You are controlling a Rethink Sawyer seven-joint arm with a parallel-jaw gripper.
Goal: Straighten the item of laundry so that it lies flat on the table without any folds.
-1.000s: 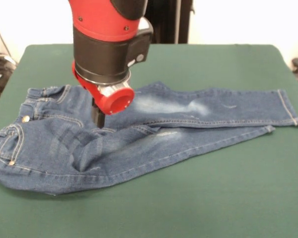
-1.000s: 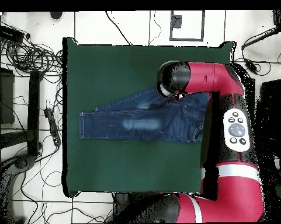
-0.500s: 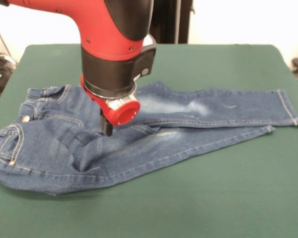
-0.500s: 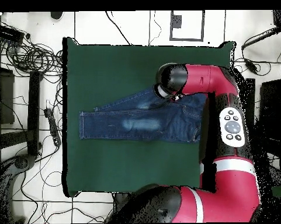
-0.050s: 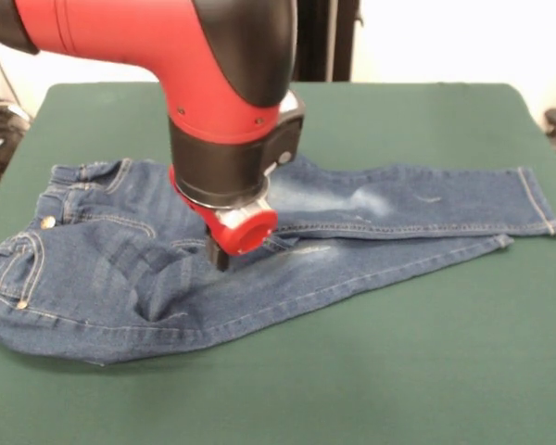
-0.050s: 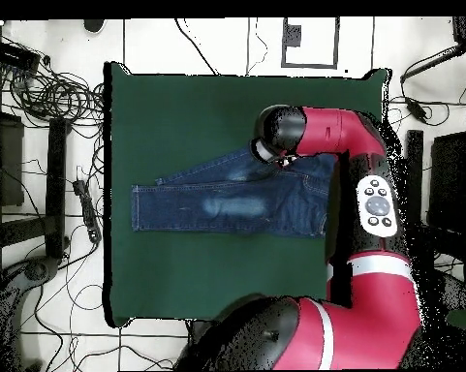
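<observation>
My claw [image 5: 221, 259] is just above the jeans [image 5: 120, 278] near the crotch — whether it's apart or together I cannot tell — the 2 legs overlap on the green bench [image 5: 398, 371]

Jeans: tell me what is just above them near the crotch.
The claw is just above the jeans there, the arm's wrist above it. The wrist covers the denim behind it and the claw's state.

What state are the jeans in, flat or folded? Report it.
Not yet flat: the jeans lie with legs overlapping near the crotch and creases near the gripper.
</observation>
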